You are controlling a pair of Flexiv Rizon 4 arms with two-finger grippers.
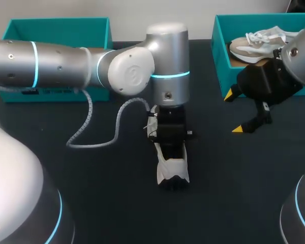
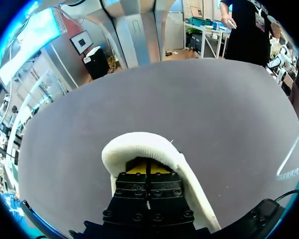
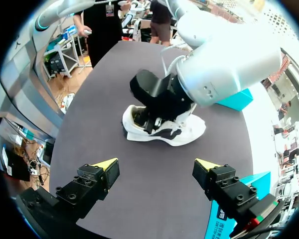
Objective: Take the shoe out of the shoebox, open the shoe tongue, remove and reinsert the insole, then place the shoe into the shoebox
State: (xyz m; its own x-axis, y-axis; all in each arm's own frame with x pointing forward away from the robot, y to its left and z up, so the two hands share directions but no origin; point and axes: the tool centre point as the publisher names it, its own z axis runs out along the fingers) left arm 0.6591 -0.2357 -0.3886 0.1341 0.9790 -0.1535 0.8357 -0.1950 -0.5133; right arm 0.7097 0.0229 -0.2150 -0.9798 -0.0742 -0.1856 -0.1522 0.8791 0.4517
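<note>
A white shoe with black trim point(image 1: 173, 172) point(image 3: 164, 132) lies on the dark table near its middle, also seen ahead of my right gripper. My left gripper point(image 1: 170, 150) comes down at a slant into the shoe's opening. In the left wrist view its yellow tips point(image 2: 147, 169) are pressed together inside the padded white collar point(image 2: 139, 142); whether anything thin sits between them is hidden. My right gripper point(image 1: 233, 113) hangs open in front of the right shoebox point(image 1: 218, 51), its fingers point(image 3: 102, 169) wide apart and empty, well clear of the shoe.
A second, beige and white shoe point(image 1: 256, 43) lies in the teal right shoebox. Another teal box point(image 1: 56, 30) stands at the back left. A grey coiled cable point(image 1: 101, 137) loops from my left arm down over the table.
</note>
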